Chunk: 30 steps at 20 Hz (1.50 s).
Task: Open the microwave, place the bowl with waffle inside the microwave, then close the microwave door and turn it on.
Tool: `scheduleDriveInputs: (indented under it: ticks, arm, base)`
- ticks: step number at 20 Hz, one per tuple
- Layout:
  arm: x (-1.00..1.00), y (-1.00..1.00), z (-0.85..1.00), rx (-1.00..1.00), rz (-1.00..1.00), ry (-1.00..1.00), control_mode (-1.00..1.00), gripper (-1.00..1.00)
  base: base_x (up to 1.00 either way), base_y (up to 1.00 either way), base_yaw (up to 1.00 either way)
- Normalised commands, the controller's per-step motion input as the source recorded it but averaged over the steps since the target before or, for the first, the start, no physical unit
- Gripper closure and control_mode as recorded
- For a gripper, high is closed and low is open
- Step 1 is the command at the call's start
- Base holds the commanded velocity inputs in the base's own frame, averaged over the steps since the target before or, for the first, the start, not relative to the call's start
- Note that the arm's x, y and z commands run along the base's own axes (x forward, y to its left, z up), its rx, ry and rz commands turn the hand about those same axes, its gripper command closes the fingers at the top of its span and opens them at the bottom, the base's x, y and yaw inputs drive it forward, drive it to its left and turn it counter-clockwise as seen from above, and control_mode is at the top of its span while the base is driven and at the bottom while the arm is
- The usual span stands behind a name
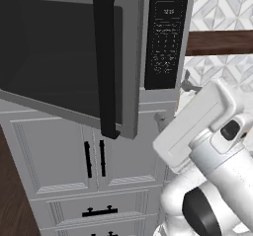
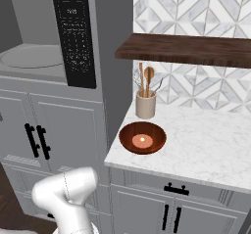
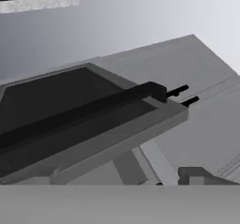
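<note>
The microwave [image 2: 105,27] stands open, its round turntable [image 2: 32,57] showing inside and the black keypad [image 1: 165,32] to its right. The microwave door [image 1: 49,47] is swung out towards me, its tall black handle [image 1: 106,67] near the free edge. In the hand view I see the door [image 3: 70,96] edge-on with the handle [image 3: 93,107] along it. My gripper [image 1: 174,101] is open and holds nothing; it hangs just right of the door's free edge, below the keypad, apart from the door. The reddish-brown bowl [image 2: 142,137] with the pale waffle [image 2: 142,140] sits on the marble counter [image 2: 206,140], right of the microwave.
A beige utensil holder [image 2: 145,105] with wooden spoons stands behind the bowl. A dark wooden shelf [image 2: 186,49] hangs above the counter. Grey cabinet doors with small black handles [image 1: 94,158] lie below the microwave. The open door blocks the space left of my arm.
</note>
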Motion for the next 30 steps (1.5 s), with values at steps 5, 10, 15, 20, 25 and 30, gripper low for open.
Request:
scheduleDriveInputs:
  ticks: [5, 10, 15, 20, 25, 30]
  arm:
    - [0.02, -1.00, 0.09, 0.09, 0.02, 0.52, -1.00, -1.00]
    - [0.04, -1.00, 0.00, -0.02, 0.15, 0.58, -1.00, -1.00]
    - [0.33, -0.37, -0.02, -0.07, 0.41, 0.37, -1.00, -1.00]
    - [0.55, 0.42, -0.40, 0.00, 0.69, -0.04, -1.00, -1.00]
    - [0.54, 0.78, -0.56, 0.01, 0.57, -0.18, -1.00, -1.00]
    - [0.22, 0.26, 0.00, 0.19, 0.25, -0.35, -1.00, -1.00]
  base:
    - [0.00, 0.00, 0.00]
    - [0.00, 0.00, 0.00]
    - [0.00, 0.00, 0.00]
    - [0.00, 0.00, 0.00]
    - [0.00, 0.00, 0.00]
    - [0.00, 0.00, 0.00]
